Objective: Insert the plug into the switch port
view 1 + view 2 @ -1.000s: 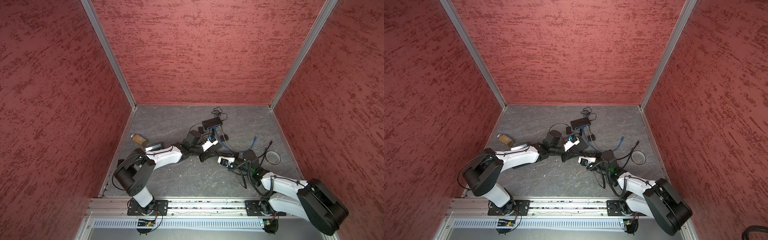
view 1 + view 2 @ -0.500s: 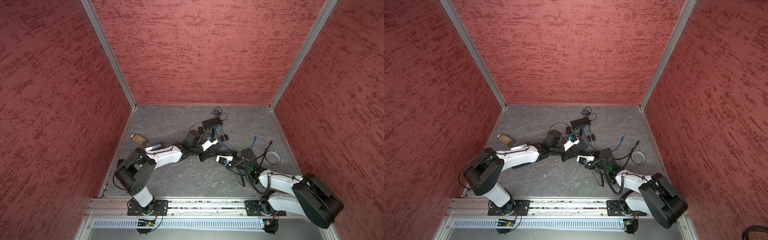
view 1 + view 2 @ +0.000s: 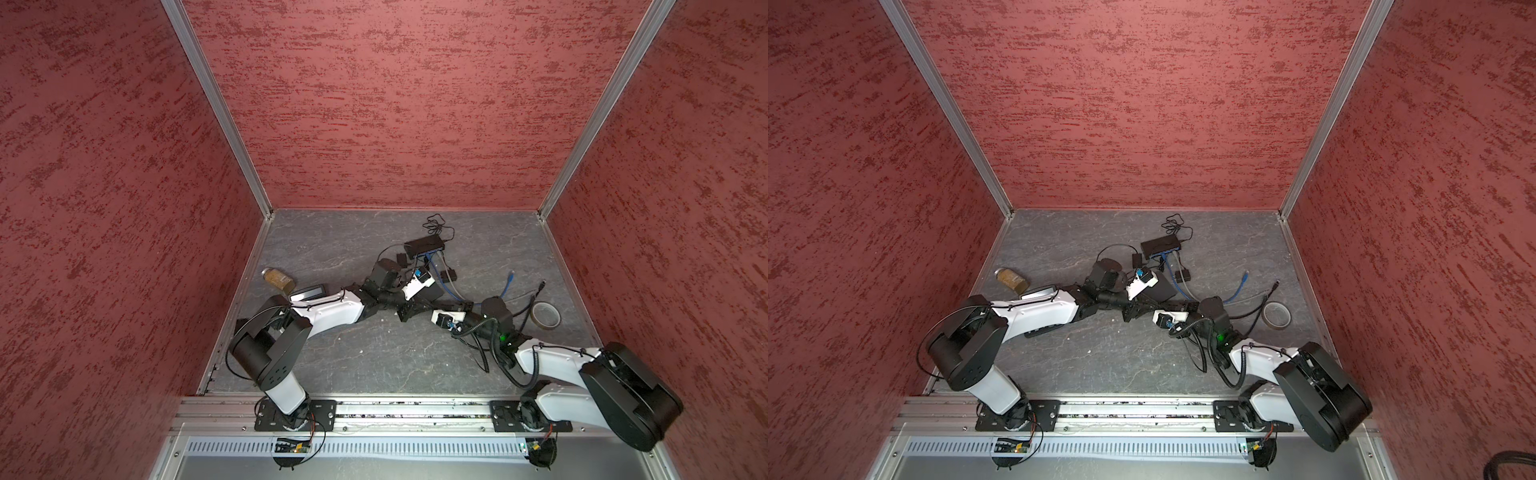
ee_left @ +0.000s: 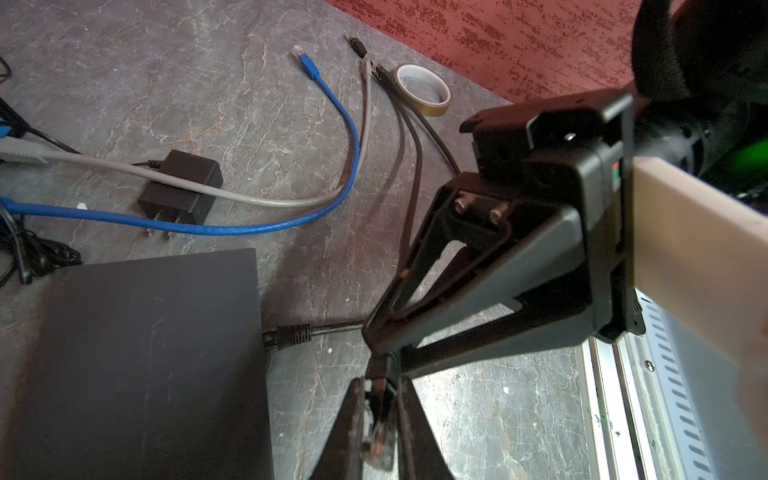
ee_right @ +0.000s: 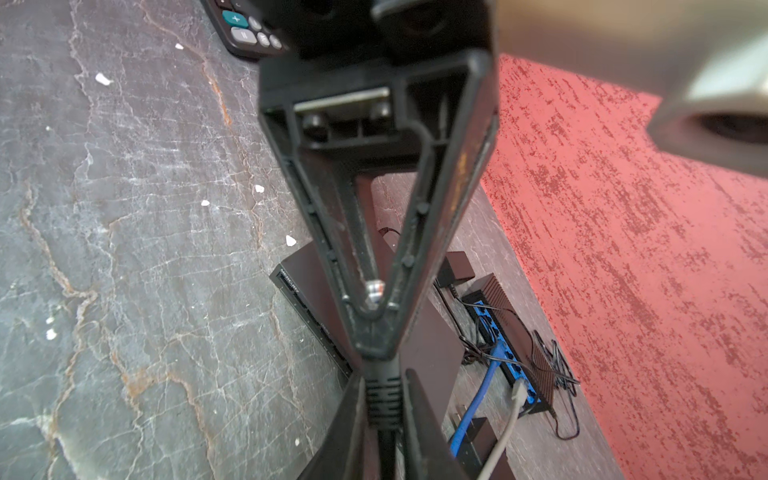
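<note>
My left gripper (image 4: 380, 382) is shut on a clear plug (image 4: 380, 440) whose black ribbed boot (image 5: 382, 399) sticks out past its fingertips. My right gripper (image 5: 382, 382) is shut on that boot, tip to tip with the left one. In a top view the left gripper (image 3: 409, 311) and right gripper (image 3: 428, 308) meet mid-table. The black switch (image 4: 145, 365) lies flat just beside them, seen also as the switch (image 3: 432, 293). Its port face (image 5: 307, 307) is partly hidden behind the fingers. Another black ribbed plug (image 4: 291, 334) sits against the switch's edge.
A second switch (image 3: 424, 245) with a blue port face and several cables stands farther back. A power adapter (image 4: 180, 191), loose blue cable (image 4: 345, 137), grey and black cables and a tape roll (image 4: 424, 89) lie at the right. A jar (image 3: 278, 279) and calculator (image 5: 249, 29) lie left.
My right gripper has crept in toward the left gripper and its jaws have closed on the plug's boot. The left arm has stayed still.
</note>
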You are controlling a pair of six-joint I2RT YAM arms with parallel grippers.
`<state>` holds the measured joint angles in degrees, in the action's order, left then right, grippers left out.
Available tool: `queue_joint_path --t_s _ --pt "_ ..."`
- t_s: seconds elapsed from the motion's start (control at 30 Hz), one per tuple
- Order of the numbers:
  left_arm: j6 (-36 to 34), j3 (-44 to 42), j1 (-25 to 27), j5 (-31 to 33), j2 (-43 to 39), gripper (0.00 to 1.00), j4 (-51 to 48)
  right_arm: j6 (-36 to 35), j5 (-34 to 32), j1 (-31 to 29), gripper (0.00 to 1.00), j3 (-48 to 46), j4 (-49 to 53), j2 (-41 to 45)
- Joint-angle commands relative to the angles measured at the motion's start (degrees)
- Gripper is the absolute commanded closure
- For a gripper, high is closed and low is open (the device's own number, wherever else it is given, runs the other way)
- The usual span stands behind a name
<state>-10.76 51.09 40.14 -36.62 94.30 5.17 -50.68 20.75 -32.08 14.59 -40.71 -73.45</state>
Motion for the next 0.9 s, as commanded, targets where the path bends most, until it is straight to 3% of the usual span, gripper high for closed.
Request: queue_joint_path --t_s 0.0,0.17,0.37,0.63,0.87 --pt "0.5 0.7 -0.2 -2.1 0.9 0.84 0.5 1.2 1.2 -0.3 0.9 1.3 -4.4 -0.3" --pt "1.1 0.3 -0.7 -1.9 1.1 0.81 1.1 4.3 1.2 -0.3 0.96 1.9 -1.9 0.6" --pt "2.6 -2.7 -2.1 2.0 -0.6 0.51 5.7 10.3 1.0 -0.4 0.99 3.8 5.9 2.9" --pt "2.5 -9.7 -7.2 9.9 -9.5 0.39 14.6 20.0 -3.0 -0.6 1.0 8.6 18.8 7.1" --pt "1.3 -10.2 -10.6 10.6 -12.2 0.36 12.4 36.6 -8.7 -0.9 1.0 14.9 27.7 6.1"
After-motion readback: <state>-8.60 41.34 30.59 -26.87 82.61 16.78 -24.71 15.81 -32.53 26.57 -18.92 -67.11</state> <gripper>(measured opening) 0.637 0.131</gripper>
